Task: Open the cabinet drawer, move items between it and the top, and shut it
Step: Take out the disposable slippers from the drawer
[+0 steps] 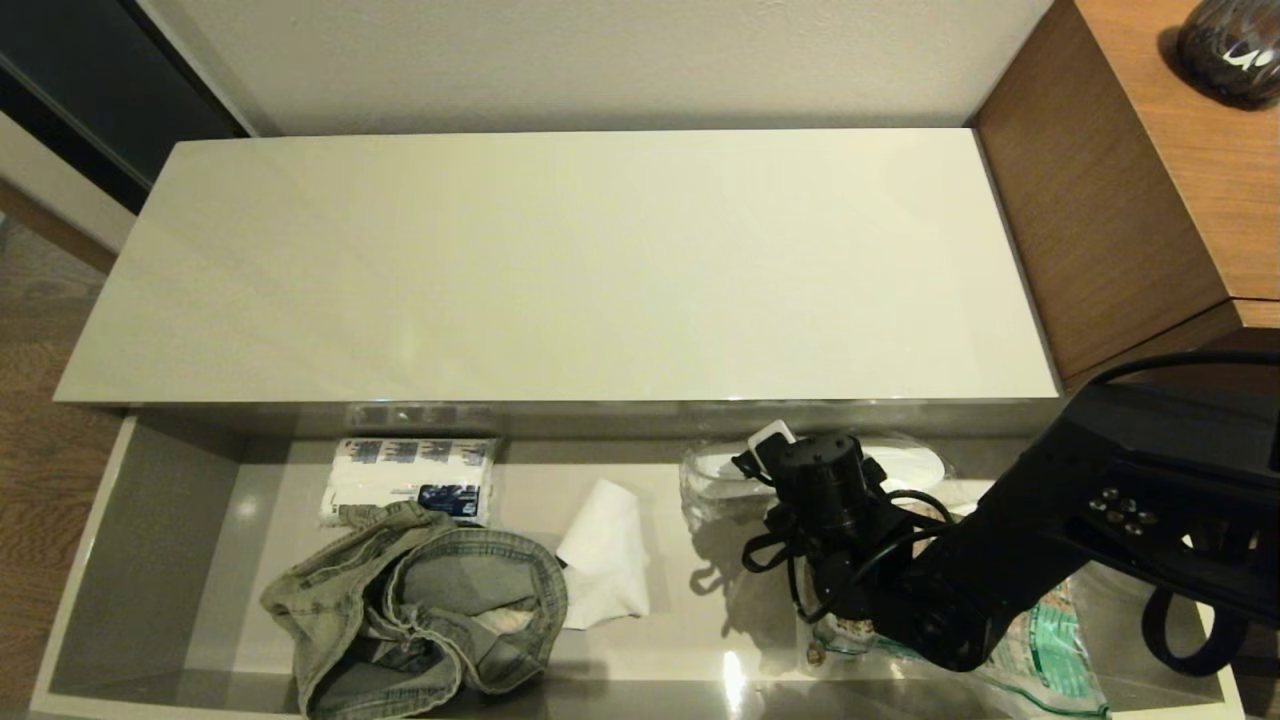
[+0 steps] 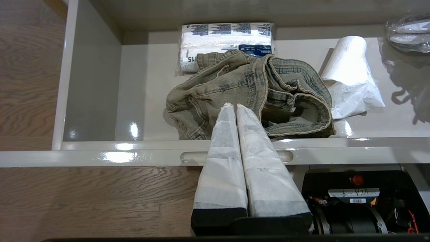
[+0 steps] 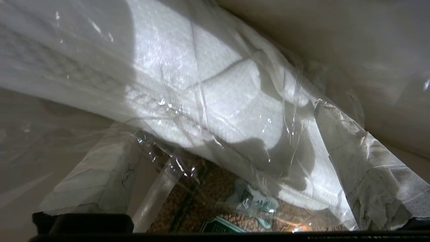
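Drawer [image 1: 150,520] pulled open under the bare glossy cream top [image 1: 560,260]. Wrapped slippers [image 1: 720,470] lie at drawer's back right, crinkly clear film over flat white felt. Right pincer [image 3: 215,168] straddles them, released wide, likely set to grab. Crumpled denim [image 1: 420,600] sits front left. Left pincer [image 2: 240,109] clenched, parked outside drawer front.

drawer [image 1: 150,520] open, crumpled denim [image 1: 420,600] (left), wrapped slippers [image 1: 720,470] inside
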`<state>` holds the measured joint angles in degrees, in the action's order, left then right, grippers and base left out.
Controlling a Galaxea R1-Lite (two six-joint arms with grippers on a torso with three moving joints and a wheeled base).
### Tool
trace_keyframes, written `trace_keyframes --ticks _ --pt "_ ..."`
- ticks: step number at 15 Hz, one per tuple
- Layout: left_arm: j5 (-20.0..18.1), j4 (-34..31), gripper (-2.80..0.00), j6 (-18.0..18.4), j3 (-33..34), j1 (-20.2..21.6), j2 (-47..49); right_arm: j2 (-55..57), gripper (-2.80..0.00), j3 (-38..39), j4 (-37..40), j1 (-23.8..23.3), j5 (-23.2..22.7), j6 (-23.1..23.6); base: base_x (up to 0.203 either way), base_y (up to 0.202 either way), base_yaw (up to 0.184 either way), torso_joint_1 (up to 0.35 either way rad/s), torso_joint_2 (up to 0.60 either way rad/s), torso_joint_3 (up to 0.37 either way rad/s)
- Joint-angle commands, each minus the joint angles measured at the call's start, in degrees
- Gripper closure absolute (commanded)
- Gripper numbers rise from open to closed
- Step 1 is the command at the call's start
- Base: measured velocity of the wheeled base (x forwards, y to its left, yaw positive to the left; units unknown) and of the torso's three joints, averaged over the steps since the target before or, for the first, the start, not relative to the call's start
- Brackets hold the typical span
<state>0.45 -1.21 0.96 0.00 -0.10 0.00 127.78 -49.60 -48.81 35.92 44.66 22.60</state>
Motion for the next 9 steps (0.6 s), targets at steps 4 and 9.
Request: trace_keyframes --ticks 4,9 --pt "0.0 0.0 0.0 0.0 0.0 0.0 0.1 0.4 0.0 -0.1 -0.4 -0.3 0.1 0.2 0.0 0.0 0.0 0.0 0.0 0.0" --pt "0.1 0.0 0.0 0.0 0.0 0.0 0.1 -0.1 0.0 -0.1 -0.3 -0.3 -0.2 0.2 0.0 0.0 0.0 0.0 0.0 0.0"
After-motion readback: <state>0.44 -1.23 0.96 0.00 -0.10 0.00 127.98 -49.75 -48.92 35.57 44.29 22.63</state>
